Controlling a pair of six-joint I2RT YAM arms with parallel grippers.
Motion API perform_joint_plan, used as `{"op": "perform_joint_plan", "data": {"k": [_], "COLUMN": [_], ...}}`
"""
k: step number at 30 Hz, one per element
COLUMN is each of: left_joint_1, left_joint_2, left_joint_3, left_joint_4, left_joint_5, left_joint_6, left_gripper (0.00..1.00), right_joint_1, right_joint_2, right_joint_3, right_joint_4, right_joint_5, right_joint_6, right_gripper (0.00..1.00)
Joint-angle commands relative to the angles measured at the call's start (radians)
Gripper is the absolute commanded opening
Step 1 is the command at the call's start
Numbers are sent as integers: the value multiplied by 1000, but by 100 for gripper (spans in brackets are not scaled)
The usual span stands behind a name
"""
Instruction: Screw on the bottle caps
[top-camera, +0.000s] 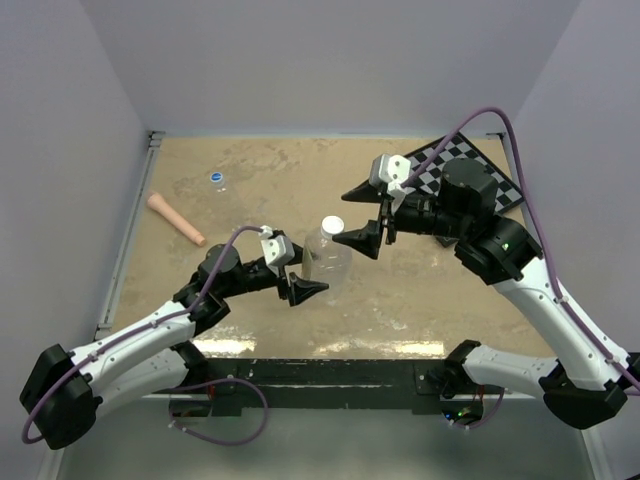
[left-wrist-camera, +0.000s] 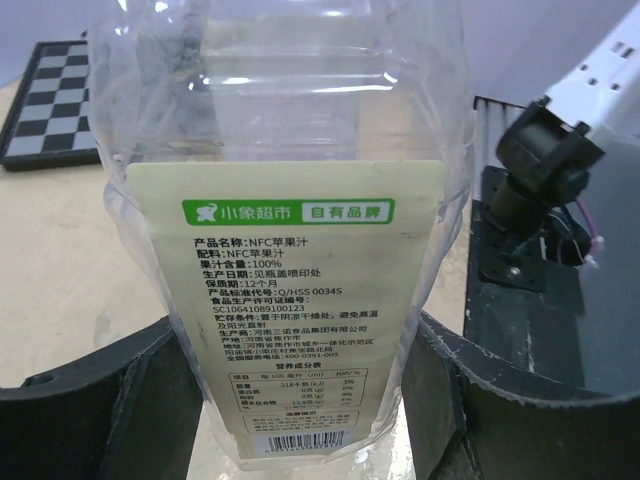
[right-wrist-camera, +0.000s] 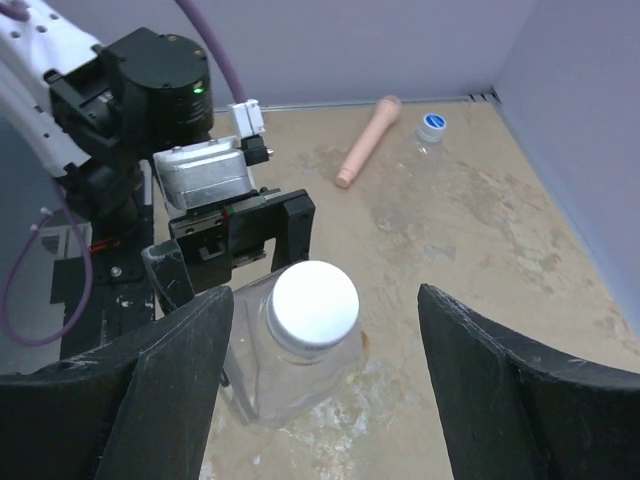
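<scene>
Near centre, the left claw (top-camera: 303, 275) clasps the upright bottle (top-camera: 328, 257); right claw (top-camera: 362, 215) wide.

In the left wrist view the large bottle (left-wrist-camera: 300, 120) runs off the top edge with its top out of sight, the last lines of its label (left-wrist-camera: 300, 330) are just above the bottom edge, its fine print is too small to read, and the checkerboard (left-wrist-camera: 55, 95) is clipped at the left. From above, the right arm (top-camera: 490, 245) covers part of that board, and the small bottle (top-camera: 222, 186) is so clear and tiny that only its blue cap (top-camera: 217, 178) shows for certain
</scene>
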Motion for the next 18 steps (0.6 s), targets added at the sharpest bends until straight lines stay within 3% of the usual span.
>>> {"op": "perform_joint_plan", "data": {"k": [1, 8, 18], "left_joint_1": [5, 5, 5], "left_joint_2": [-28, -30, -11], "left_joint_3": [52, 67, 80], "left_joint_4": [41, 41, 61], "left_joint_5": [173, 200, 219], "left_joint_6": [62, 89, 83], "left_gripper": [0, 0, 0], "right_joint_1": [0, 0, 0], "right_joint_2": [-14, -3, 20], "right_joint_3": [40, 33, 26], "right_joint_4": [-4, -27, -26], "right_joint_5": [-150, -293, -351], "right_joint_6": [-84, -122, -125], "right_gripper": [78, 77, 69]}}
